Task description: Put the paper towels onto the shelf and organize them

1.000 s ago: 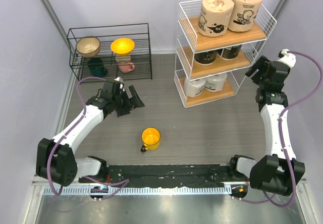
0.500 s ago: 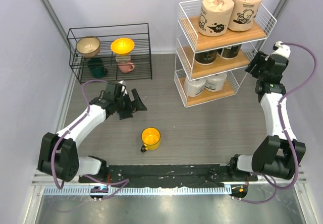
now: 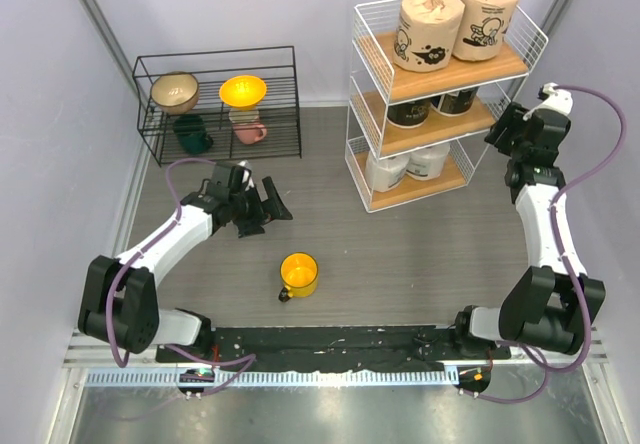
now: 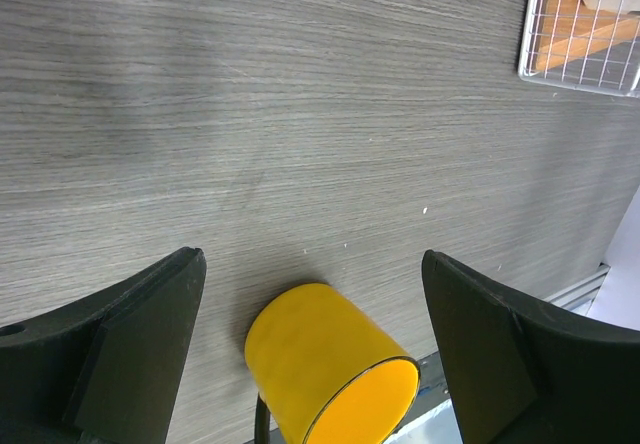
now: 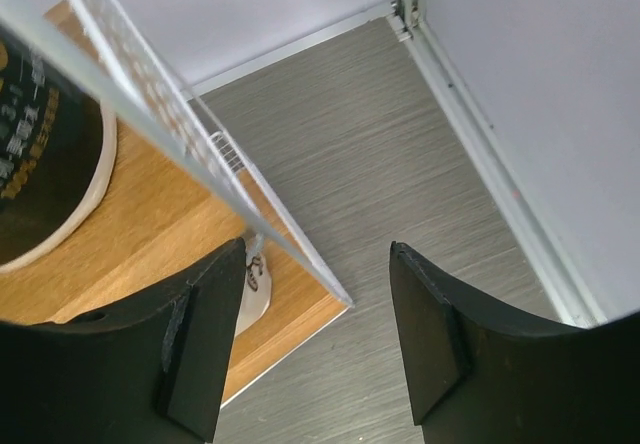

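We found the six paper towels [image 3: 428, 30] all standing on the shelf [image 3: 450, 76], two to a board. The tan-brown rolls [image 3: 487, 19] with black cartoon print sat side by side on the top board, touching each other. Two rolls in dark printed wrap [image 3: 410, 114] stood on the middle board and two white rolls [image 3: 428, 160] on the bottom one. The shelf stood at the far right of the bench [image 3: 400, 254].

The right fingers [image 5: 200, 344] were spread apart with nothing gripped. They hung just beside the right-hand side of the shelf, about level with the middle board. Through the right wrist camera we saw the shelf's wire edge running slantwise past them, a dark-wrapped roll [image 5: 40, 164] on its wooden board to the left, and bare bench beyond.

The left fingers [image 4: 130, 344] were spread wide and held nothing. They hovered over the bench left of centre, pointing toward the right. A yellow mug [image 3: 298, 274] sat on the bench near them, closer to the arm bases and apart from both fingers. In the left wrist view it showed low in the gap between them.

At the far left stood a low black wire rack [image 3: 215, 54] holding a gold bowl [image 3: 174, 89], a yellow bowl [image 3: 243, 90] and two small mugs, well apart from the shelf
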Motion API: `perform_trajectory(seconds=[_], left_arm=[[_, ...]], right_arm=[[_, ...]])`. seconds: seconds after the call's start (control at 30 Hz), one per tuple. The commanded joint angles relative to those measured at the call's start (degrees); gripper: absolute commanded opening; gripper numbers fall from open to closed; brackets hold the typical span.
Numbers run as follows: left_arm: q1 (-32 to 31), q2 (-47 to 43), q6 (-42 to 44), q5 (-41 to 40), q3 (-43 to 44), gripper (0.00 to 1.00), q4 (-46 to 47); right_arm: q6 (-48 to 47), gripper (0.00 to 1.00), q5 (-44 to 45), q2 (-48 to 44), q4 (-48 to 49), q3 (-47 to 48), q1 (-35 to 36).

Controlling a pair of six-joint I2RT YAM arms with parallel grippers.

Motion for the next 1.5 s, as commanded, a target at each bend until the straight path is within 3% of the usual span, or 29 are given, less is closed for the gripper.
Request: perform_trajectory(seconds=[0.0, 0.17, 0.53, 0.83, 1.03, 1.23, 1.47], left_arm=[[-0.13, 0.05, 0.62, 0.95, 0.56, 0.95, 1.11], [-0.13, 0.57, 0.71, 0.78, 0.56, 0.94, 0.50], [-0.13, 0.93, 0.79, 0.69, 0.64, 0.94, 0.41], [-0.04, 0.84, 1.06, 0.60, 0.91, 0.95, -0.12], [-0.04, 1.01, 1.06, 0.60, 0.91, 0.94, -0.29], [-0.13, 0.84, 1.06, 0.69, 0.91, 0.94, -0.38], [-0.04, -0.13, 1.50, 0.08, 1.17, 0.94, -0.91]], right_arm=[[1.62, 0.65, -3.32, -4.87, 3.99, -6.28, 0.28], [2.07, 0.65, -2.80, -7.52, 8.22, -12.19, 0.28], [0.84, 0.61, 2.13, -0.50, 16.03, -11.67, 0.28], [-0.04, 0.55, -2.34, 4.78, 24.83, -12.28, 0.28], [0.57, 0.41, -7.27, 6.98, 27.91, -12.63, 0.20], [1.36, 0.16, -11.84, 7.78, 26.24, -12.11, 0.28], [4.35, 0.09, -15.71, 3.74, 26.41, -16.14, 0.20]])
